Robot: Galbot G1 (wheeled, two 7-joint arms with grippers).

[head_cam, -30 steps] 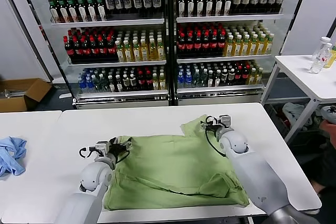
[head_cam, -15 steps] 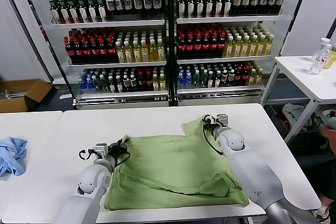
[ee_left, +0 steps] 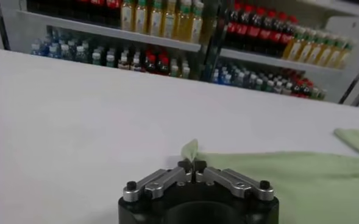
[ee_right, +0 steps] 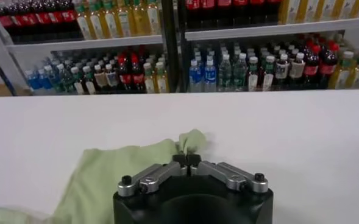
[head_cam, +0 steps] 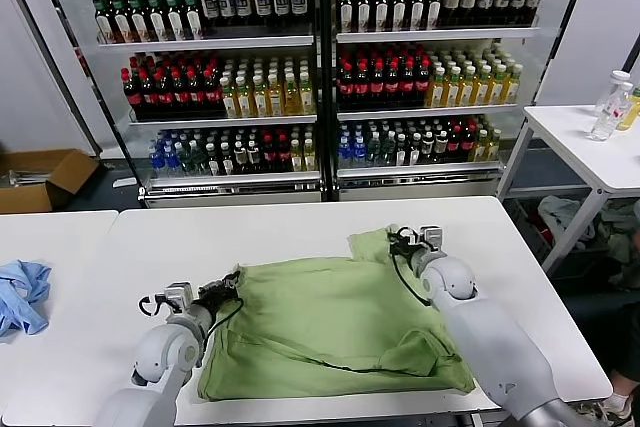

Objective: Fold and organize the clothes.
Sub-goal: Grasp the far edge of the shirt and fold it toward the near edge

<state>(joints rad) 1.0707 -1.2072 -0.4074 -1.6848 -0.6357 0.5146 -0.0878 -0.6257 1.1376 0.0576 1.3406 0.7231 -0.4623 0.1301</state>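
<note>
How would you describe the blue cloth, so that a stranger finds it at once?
Start at the drinks fridge, then come down to the low white side table on the robot's left. The blue cloth lies crumpled at its outer edge; the green shirt lies spread on the main table.

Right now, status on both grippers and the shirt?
Left gripper shut on green shirt at its left edge. Right gripper shut on the far right sleeve. Shirt flat on the white table; nothing in the way.

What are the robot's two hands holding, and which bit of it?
Both pinch the green shirt: the left gripper holds its left edge, the right gripper holds a far corner.
</note>
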